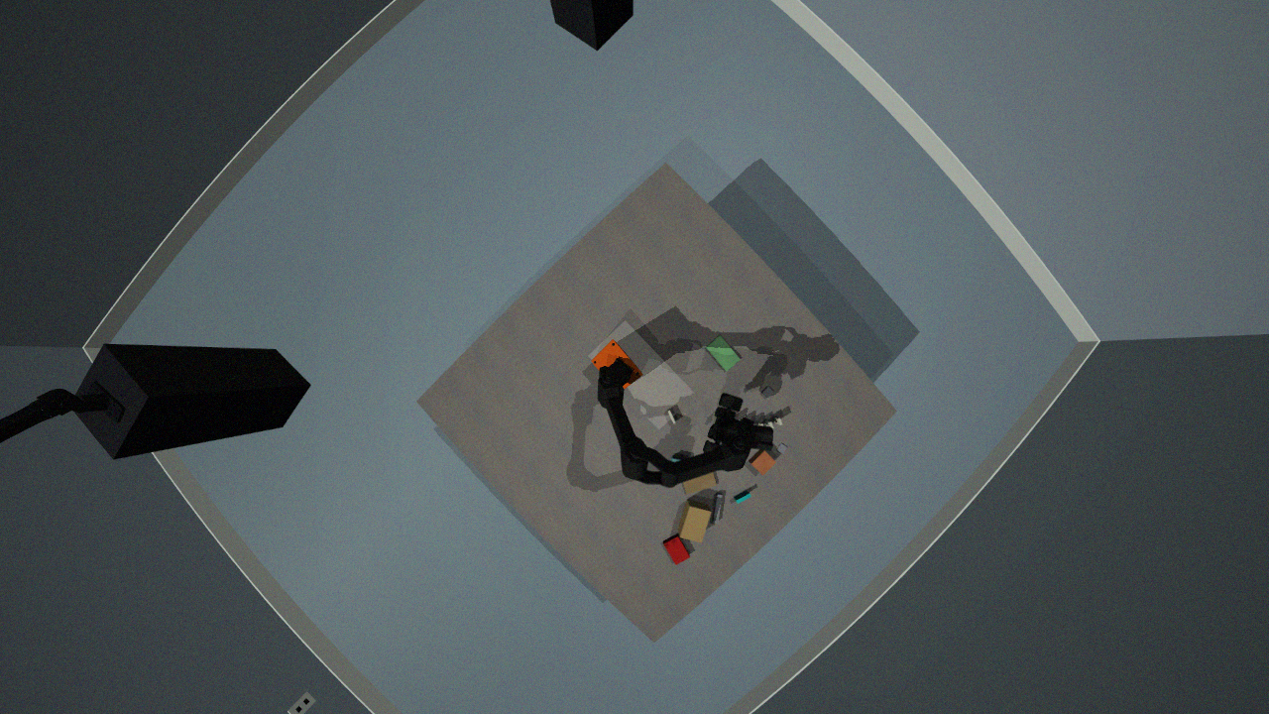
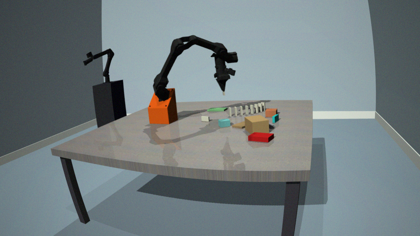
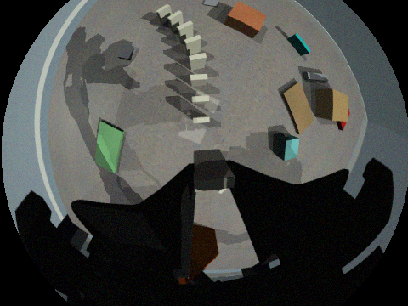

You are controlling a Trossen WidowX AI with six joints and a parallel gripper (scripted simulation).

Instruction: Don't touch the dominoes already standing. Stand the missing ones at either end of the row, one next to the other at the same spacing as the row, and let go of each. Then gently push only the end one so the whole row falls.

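My gripper (image 2: 223, 90) (image 3: 209, 167) is shut on a domino (image 2: 223, 93) (image 3: 209, 161), high above the table. The domino is pale in the exterior view, points downward from the fingertips, and looks dark in the wrist view. A curved row of several pale dominoes stands upright. Its near end domino (image 2: 230, 111) (image 3: 201, 120) is just ahead of my gripper in the wrist view, and its far end domino (image 2: 263, 105) (image 3: 164, 11) is by the orange block. Another pale domino (image 2: 205, 118) (image 1: 674, 415) lies on its long edge, apart from the row, towards my base.
A green slab (image 1: 723, 353) (image 2: 217, 109) (image 3: 110, 146) lies on one side of the row. On the other are an orange block (image 1: 761, 461) (image 2: 271, 112) (image 3: 246, 19), teal blocks, a tan box (image 1: 695, 522) (image 2: 257, 124) and a red block (image 1: 676, 549) (image 2: 261, 137). A small grey piece (image 3: 127, 53) is beside the row.
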